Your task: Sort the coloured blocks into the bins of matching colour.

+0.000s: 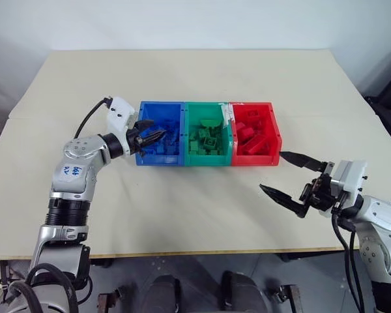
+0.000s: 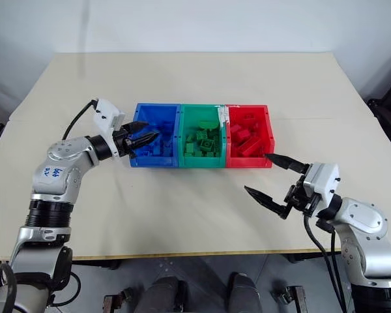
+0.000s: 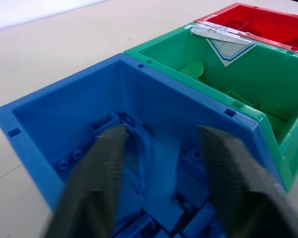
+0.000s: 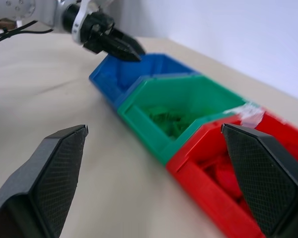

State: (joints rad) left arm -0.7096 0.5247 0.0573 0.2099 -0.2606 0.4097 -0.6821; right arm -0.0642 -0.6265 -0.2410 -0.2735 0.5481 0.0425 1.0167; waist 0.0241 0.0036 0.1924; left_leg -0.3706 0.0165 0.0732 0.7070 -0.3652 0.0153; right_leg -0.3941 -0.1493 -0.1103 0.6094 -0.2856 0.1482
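Left pincer (image 1: pixel 150 137) level over the blue bin (image 1: pixel 173 158), fingers parted, empty. Right pincer (image 1: pixel 292 179) spread wide, empty, above the surface (image 1: pixel 195 215) near the red bin (image 1: pixel 271 130).

In the head views the bricks in each bin merge into one mass of their own colour, so a count is out of reach. The blue bin's (image 1: pixel 161 132) left wall is partly covered by the left gripper (image 1: pixel 151 137), whose jaws stand apart over that rim. In the left wrist view its blurred fingers (image 3: pixel 97 183) hide part of the blue bricks (image 3: pixel 161 210) below. The red bin (image 4: pixel 223 173) is cut off by the right wrist picture's edge, its red bricks (image 4: pixel 227 179) blurred. The bench's (image 1: pixel 182 215) near edge hides the floor beneath.
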